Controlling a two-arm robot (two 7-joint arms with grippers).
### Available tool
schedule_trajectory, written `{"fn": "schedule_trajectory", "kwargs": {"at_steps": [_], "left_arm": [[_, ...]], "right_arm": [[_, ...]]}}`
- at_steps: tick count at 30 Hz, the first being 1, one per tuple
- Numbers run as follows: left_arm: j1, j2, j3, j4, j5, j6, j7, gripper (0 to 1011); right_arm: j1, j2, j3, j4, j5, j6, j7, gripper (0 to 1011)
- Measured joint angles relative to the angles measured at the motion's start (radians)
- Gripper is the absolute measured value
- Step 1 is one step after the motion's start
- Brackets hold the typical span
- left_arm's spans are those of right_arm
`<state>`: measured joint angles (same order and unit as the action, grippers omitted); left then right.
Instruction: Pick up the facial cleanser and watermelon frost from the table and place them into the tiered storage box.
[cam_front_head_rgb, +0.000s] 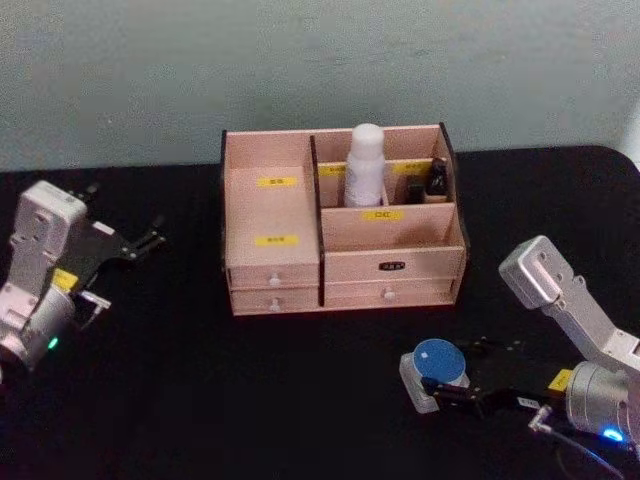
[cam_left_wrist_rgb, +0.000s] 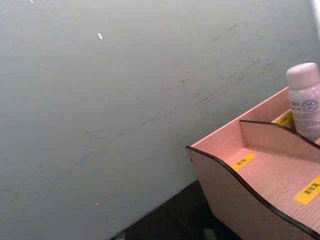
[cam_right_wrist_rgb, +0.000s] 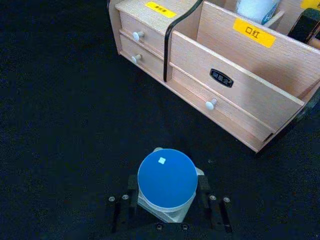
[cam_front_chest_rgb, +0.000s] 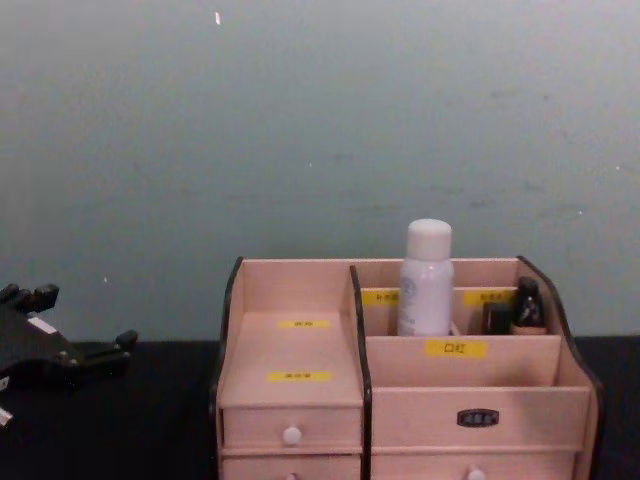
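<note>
The tiered storage box (cam_front_head_rgb: 272, 215) (cam_front_chest_rgb: 292, 350) (cam_right_wrist_rgb: 240, 100) (cam_left_wrist_rgb: 235, 200) stands at the table's middle back. A white facial cleanser bottle (cam_front_head_rgb: 366, 165) (cam_front_chest_rgb: 427, 280) (cam_left_wrist_rgb: 306, 100) stands upright in its rear right compartment. The watermelon frost (cam_front_head_rgb: 437, 362) (cam_right_wrist_rgb: 166, 177), a small white jar with a blue round lid, rests on the black table in front of the box's right side. My right gripper (cam_front_head_rgb: 447, 375) (cam_right_wrist_rgb: 167, 199) is closing on it, one finger at each side. My left gripper (cam_front_head_rgb: 152, 240) (cam_front_chest_rgb: 118, 350) hovers open and empty left of the box.
A small dark bottle (cam_front_head_rgb: 437, 180) (cam_front_chest_rgb: 527, 305) sits in the box's rear right corner. Two rows of white-knobbed drawers (cam_right_wrist_rgb: 210, 104) face me. A pale green wall (cam_front_chest_rgb: 320, 120) rises behind the table. Bare black tabletop (cam_front_head_rgb: 200, 400) lies in front of the box.
</note>
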<state>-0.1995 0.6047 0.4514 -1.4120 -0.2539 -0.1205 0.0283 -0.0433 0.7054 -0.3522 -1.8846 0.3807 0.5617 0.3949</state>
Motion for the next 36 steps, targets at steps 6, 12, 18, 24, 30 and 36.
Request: {"fn": "schedule_trajectory", "kwargs": {"at_steps": [6,12,18,24,30,36], "left_arm": [[0.000,0.000,0.000,0.000,0.000,0.000,0.000,1001],[0.000,0.000,0.000,0.000,0.000,0.000,0.000,1001],[0.000,0.000,0.000,0.000,0.000,0.000,0.000,1001],[0.000,0.000,0.000,0.000,0.000,0.000,0.000,1001],[0.000,0.000,0.000,0.000,0.000,0.000,0.000,1001],[0.000,0.000,0.000,0.000,0.000,0.000,0.000,1001]], "right_arm": [[0.000,0.000,0.000,0.000,0.000,-0.001,0.000,701],[0.000,0.000,0.000,0.000,0.000,-0.001,0.000,701],[0.000,0.000,0.000,0.000,0.000,-0.001,0.000,702],[0.000,0.000,0.000,0.000,0.000,-0.001,0.000,701],[0.004,0.000,-0.005,0.001,-0.002,-0.008,0.004,701],[0.012,0.006,-0.005,-0.018,-0.010,-0.017,0.006,701]]}}
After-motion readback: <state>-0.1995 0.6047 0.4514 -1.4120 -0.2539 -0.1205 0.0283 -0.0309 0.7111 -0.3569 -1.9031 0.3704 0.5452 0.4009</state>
